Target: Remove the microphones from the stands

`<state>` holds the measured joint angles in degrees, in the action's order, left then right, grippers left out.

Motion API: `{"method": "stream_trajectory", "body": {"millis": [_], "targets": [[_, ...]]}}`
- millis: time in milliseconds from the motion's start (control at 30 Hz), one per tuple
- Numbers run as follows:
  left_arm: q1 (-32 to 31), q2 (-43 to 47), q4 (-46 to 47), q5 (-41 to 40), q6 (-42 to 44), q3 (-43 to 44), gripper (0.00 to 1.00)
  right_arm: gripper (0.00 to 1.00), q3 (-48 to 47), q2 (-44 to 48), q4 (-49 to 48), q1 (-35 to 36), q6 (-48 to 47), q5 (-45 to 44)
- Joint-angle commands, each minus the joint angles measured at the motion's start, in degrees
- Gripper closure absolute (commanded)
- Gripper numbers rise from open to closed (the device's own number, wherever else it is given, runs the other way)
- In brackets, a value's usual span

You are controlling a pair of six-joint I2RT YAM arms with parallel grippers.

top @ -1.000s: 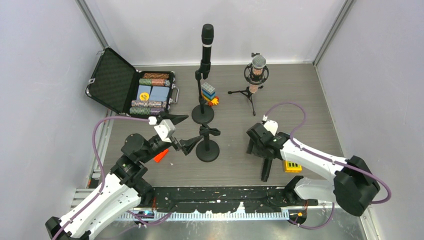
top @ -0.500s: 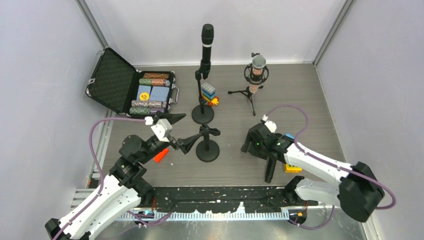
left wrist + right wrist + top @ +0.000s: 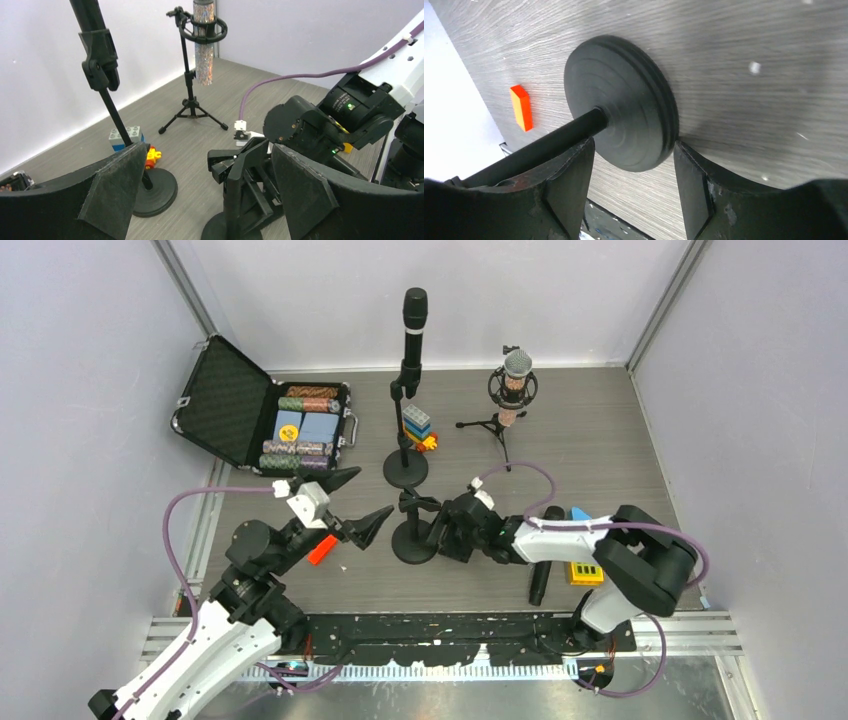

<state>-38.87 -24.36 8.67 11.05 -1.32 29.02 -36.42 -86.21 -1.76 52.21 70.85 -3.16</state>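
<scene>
A black microphone (image 3: 538,584) lies flat on the table, right of the short black stand (image 3: 415,530), whose clip (image 3: 240,162) holds nothing. My right gripper (image 3: 440,531) is low at that stand's right side. It is open, and its fingers (image 3: 569,185) are at the round base's edge, with the stand's pole (image 3: 549,142) outside them. My left gripper (image 3: 365,498) hovers open to the stand's left, with the clip between its wide-spread fingers (image 3: 107,190) in the left wrist view. Neither gripper holds anything.
A tall stand (image 3: 405,440) with a black mic (image 3: 414,315) stands behind, toy bricks (image 3: 417,423) beside it. A tripod stand with a silver mic (image 3: 516,375) is at the back right. An open case (image 3: 260,420) of chips is at the left. An orange block (image 3: 320,551) and a yellow block (image 3: 585,573) lie near.
My right arm has swung left, away from the lying microphone, to the short stand's base. My left gripper has drifted slightly back and left, still open.
</scene>
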Motion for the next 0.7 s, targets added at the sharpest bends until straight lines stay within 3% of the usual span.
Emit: {"method": "stream_trajectory", "body": {"millis": [0, 67, 300, 467, 600, 667], "targets": [[0.09, -1.96, -2.61, 0.51, -0.54, 3.75, 0.00, 0.34, -2.38, -8.37, -8.23, 0.26, 5.33, 1.71], [0.11, -2.78, -2.54, 1.17, -0.97, 4.10, 0.00, 0.35, -5.65, -12.38, -9.20, 0.45, 4.76, 5.17], [0.11, -2.61, -2.10, 2.27, -2.06, 4.63, 0.00, 0.36, -20.05, -25.86, -12.53, 2.65, 10.30, 5.25], [0.11, -1.84, -3.37, 1.41, -1.51, 4.69, 0.00, 0.36, -36.37, -34.94, -5.86, 4.94, 7.32, 5.16], [0.10, -2.23, -5.38, -0.29, -1.44, 5.37, 0.00, 0.36, -36.81, -36.33, -5.92, 5.37, 5.40, 4.07], [0.11, -3.49, -7.83, -3.56, -2.46, 6.92, 0.00, 0.36, -34.44, -32.46, -5.62, 5.36, 2.72, 1.12]]}}
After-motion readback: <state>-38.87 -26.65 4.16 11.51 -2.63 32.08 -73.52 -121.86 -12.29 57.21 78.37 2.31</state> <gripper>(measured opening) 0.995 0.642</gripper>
